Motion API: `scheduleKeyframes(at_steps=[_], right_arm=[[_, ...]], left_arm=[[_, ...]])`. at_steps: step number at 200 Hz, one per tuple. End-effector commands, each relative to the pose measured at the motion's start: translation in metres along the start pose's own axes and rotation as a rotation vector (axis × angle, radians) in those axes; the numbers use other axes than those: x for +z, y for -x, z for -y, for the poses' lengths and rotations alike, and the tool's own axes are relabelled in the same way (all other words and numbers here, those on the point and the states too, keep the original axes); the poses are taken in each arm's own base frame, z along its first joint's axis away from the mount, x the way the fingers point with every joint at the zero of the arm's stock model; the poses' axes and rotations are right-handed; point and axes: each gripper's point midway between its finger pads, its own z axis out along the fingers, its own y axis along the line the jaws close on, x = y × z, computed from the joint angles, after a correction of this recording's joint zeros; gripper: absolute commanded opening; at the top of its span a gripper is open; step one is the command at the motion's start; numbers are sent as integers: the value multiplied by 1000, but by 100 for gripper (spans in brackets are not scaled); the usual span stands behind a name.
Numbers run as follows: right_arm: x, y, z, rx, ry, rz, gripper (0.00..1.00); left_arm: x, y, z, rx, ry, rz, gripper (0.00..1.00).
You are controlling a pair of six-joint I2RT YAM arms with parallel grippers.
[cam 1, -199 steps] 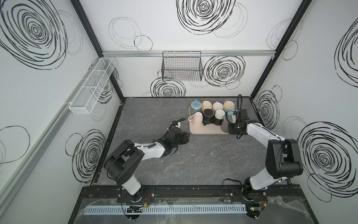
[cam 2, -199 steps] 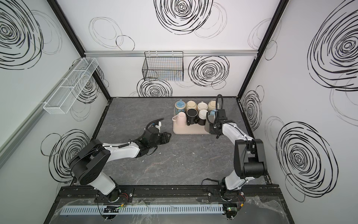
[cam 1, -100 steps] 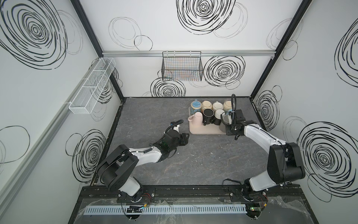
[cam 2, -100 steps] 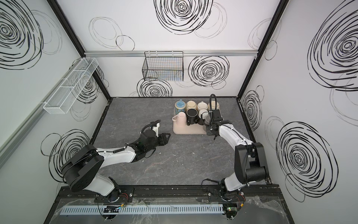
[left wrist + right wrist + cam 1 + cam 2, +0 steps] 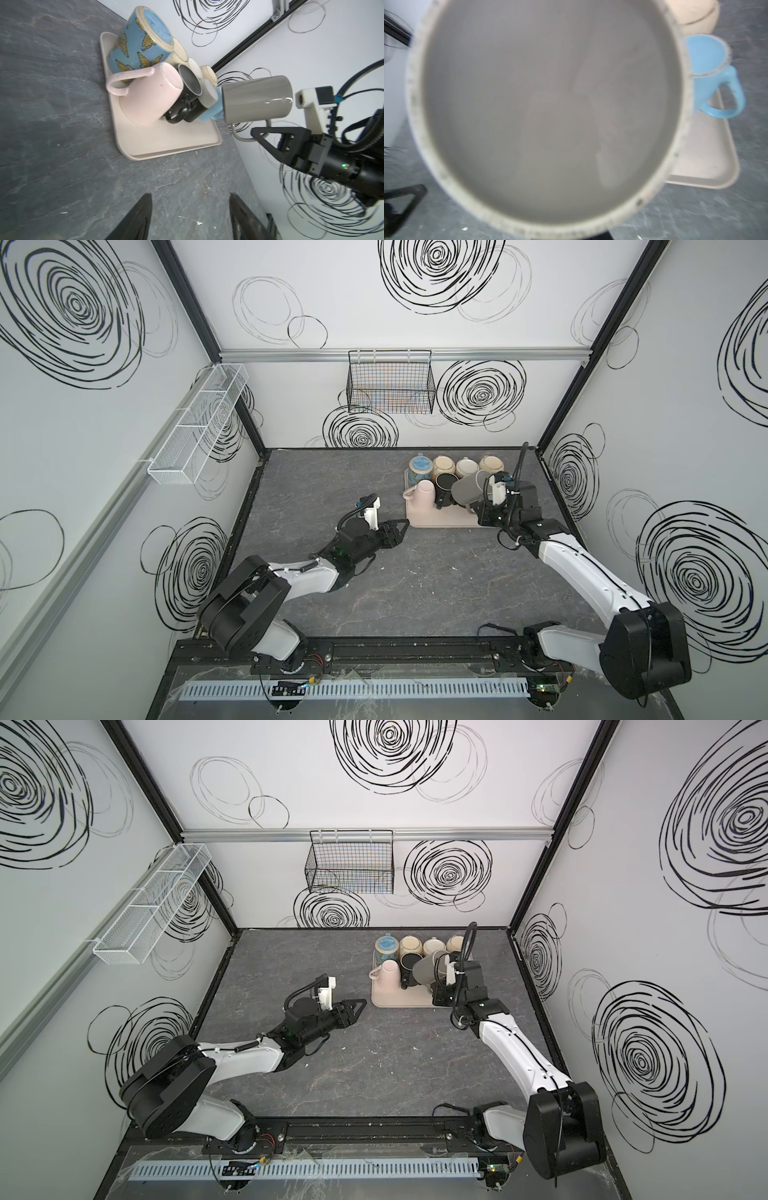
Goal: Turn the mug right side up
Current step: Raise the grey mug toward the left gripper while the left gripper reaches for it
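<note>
Leaving the left gripper (image 5: pixel 190 196) parked over the surface (image 5: pixel 52 104), parted and empty, just short of the tray (image 5: pixel 166 141); further on, trusting the right gripper (image 5: pixel 259 134), pinched shut on the handle (image 5: pixel 236 135) of the grey mug (image 5: pixel 256 98), held on its side above the tray; roll it slowly to bring the mouth uppermost; lower clear of the black mug (image 5: pixel 190 83); release only once flat

I'm counting one butterfly mug (image 5: pixel 135 43), three cream mugs (image 5: pixel 443 465), one pink mug (image 5: pixel 149 97), one black mug (image 5: pixel 190 83), one white mug (image 5: pixel 208 93), one light blue mug (image 5: pixel 704 56) and one grey mug (image 5: pixel 255 97), nine altogether. I'm also seeing one tray (image 5: pixel 166 141), and two wire baskets (image 5: pixel 390 385) at upper centre and upper left of both top views.
</note>
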Motion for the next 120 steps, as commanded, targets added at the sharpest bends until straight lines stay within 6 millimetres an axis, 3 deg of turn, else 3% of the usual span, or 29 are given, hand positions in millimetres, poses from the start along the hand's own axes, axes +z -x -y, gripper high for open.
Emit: scheduleKeyframes(at_steps=[1,38,73,120], right_arm=[[-33,65,-87,-6,391,229,0],[-47,77,-153,15,704,234,0],[-49,74,-204,15,899,143,0],[-50,66,-252,8,1079,77,0]], left_arm=[[-15,46,53,26,-167,118,65],[-40,73,69,47,-225,176,66],[-49,90,80,34,-252,181,64],[-60,107,86,-42,-334,217,61]])
